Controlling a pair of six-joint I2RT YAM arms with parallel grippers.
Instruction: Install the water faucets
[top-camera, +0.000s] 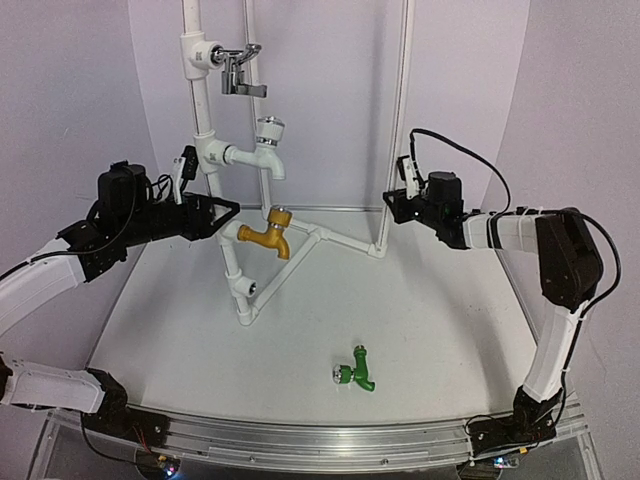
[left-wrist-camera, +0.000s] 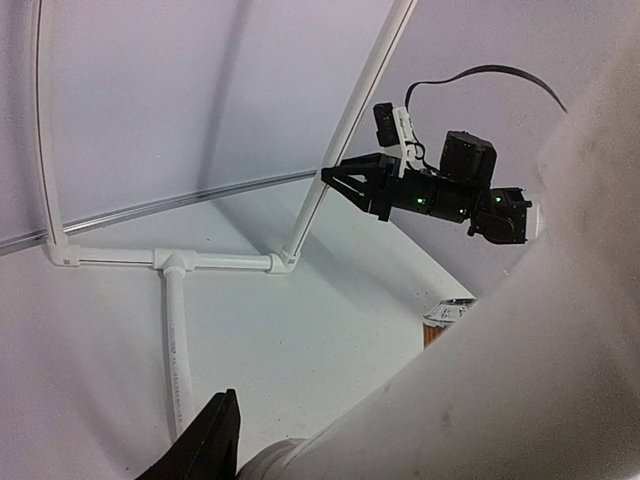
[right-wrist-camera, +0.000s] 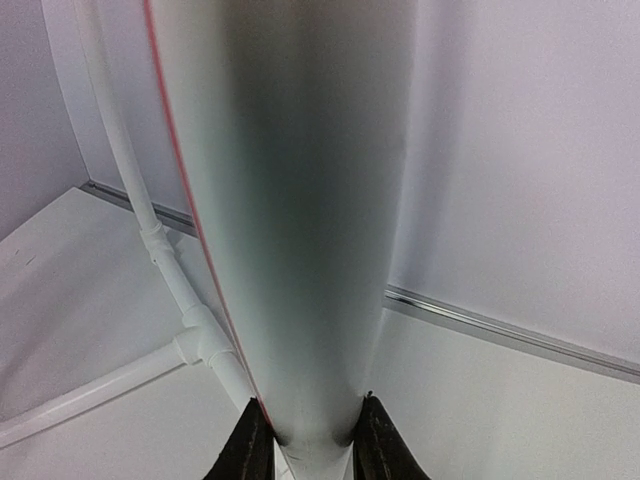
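Note:
The green water faucet lies on its side on the white table, near the front middle, with its silvery knob to the left. Neither gripper is near it. My left gripper is closed round the white pipe frame just left of the brass-yellow tap. In the left wrist view one black finger rests against the thick pipe, and the other finger is hidden. My right gripper is shut on the right upright pipe, and its two fingers clamp that pipe.
The pipe frame also carries a chrome tap at the top and a white tap below it. An open pipe end faces forward low on the frame. Purple walls close in the back and sides.

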